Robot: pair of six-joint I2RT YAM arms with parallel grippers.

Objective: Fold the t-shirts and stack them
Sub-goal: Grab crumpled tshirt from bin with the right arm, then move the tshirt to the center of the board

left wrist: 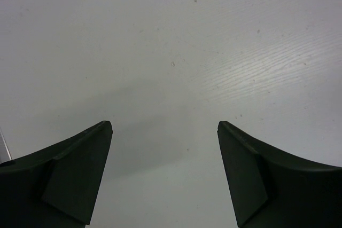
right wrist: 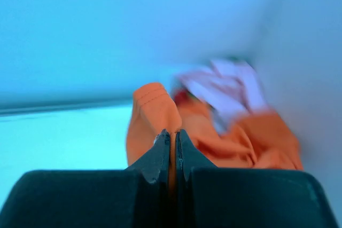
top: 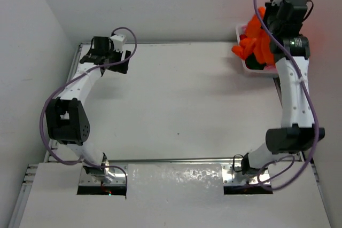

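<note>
A bright orange t-shirt (top: 254,44) hangs bunched above the white basket (top: 241,63) at the table's far right corner. My right gripper (right wrist: 172,133) is shut on a fold of the orange t-shirt (right wrist: 155,113), lifting it; the wrist view is blurred. A pink t-shirt (right wrist: 227,86) shows behind the orange one, with a hint of red beside it. Over the far left of the table my left gripper (left wrist: 164,126) is open, and only bare tabletop lies between its fingers. In the top view the left gripper (top: 120,62) hovers far from the basket.
The white table (top: 181,100) stretches between the two arms. Walls close in at the left and the back. The right arm rises along the table's right edge beside the basket.
</note>
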